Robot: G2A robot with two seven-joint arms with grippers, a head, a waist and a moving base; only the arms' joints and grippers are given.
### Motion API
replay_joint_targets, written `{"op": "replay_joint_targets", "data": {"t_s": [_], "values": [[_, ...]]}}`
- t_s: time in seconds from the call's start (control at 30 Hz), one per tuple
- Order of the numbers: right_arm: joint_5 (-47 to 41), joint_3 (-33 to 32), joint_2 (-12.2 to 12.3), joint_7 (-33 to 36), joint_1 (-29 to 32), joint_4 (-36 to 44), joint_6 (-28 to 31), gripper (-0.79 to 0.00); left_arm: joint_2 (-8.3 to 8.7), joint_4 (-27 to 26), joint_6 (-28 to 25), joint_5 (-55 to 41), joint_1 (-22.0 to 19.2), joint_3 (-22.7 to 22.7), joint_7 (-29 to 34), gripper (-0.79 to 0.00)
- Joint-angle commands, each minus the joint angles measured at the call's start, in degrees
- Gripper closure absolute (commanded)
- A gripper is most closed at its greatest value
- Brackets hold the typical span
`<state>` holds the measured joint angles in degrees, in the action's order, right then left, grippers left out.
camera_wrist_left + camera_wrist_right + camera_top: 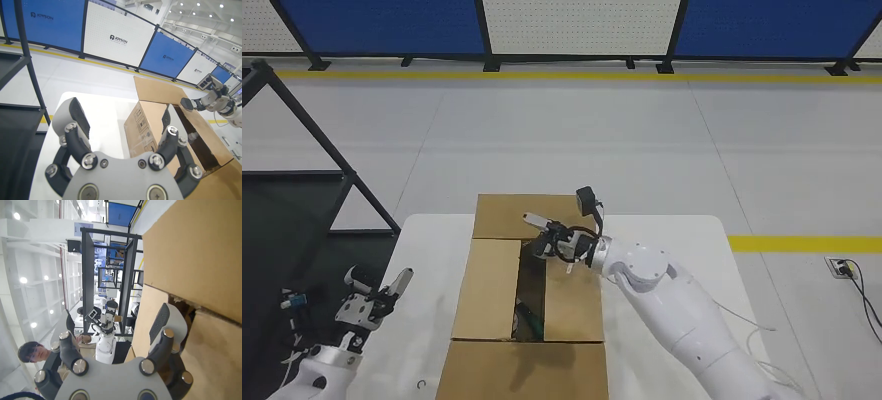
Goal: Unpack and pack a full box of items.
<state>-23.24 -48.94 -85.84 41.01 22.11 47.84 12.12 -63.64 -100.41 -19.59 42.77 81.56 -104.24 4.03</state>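
Top view: a brown cardboard box point(487, 290) sits mid-worktop point(432, 250), its flat flaps parted over a dark slot. The right tool point(539, 233) is released over the slot's far end. The left tool point(379, 288) is spread beside the box.
Left wrist view: ribbed dark pads point(77, 111), printed box side.
Right wrist view: ragged corrugated flap edge.

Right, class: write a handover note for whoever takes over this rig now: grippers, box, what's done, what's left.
Left gripper: open, empty, by the table edge, apart from the box.
Right gripper: open, empty, at the far end of the gap between the box's two long flaps.
Done: both end flaps folded out.
Left: spread the long flaps, unpack the items, repack.
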Motion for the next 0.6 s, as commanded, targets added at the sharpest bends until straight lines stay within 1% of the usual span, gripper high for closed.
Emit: {"op": "replay_joint_targets", "data": {"t_s": [0.0, 0.33, 0.47, 0.57], "values": [[0.2, -0.4, 0.2, 0.0, 0.4, 1.0, -0.5, -0.785, 0.04, -0.1, -0.2, 0.1, 0.1, -0.2, 0.2, -0.785], [0.2, -0.4, 0.2, 0.0, 0.4, 1.0, -0.5, -0.785, 0.04, -0.1, -0.2, 0.1, 0.1, -0.2, 0.2, -0.785], [2.8, 0.6, 0.4, 3.1, 1.6, 4.2, -1.6, -0.785, -0.04, 0.2, 0.6, 0.8, 0.4, 0.6, 0.5, -0.785], [6.0, 1.7, 0.5, 5.8, 1.6, 5.9, -4.4, -0.785, -0.04, 0.9, 0.8, 1.1, 0.3, 0.8, 0.7, -0.785]]}}
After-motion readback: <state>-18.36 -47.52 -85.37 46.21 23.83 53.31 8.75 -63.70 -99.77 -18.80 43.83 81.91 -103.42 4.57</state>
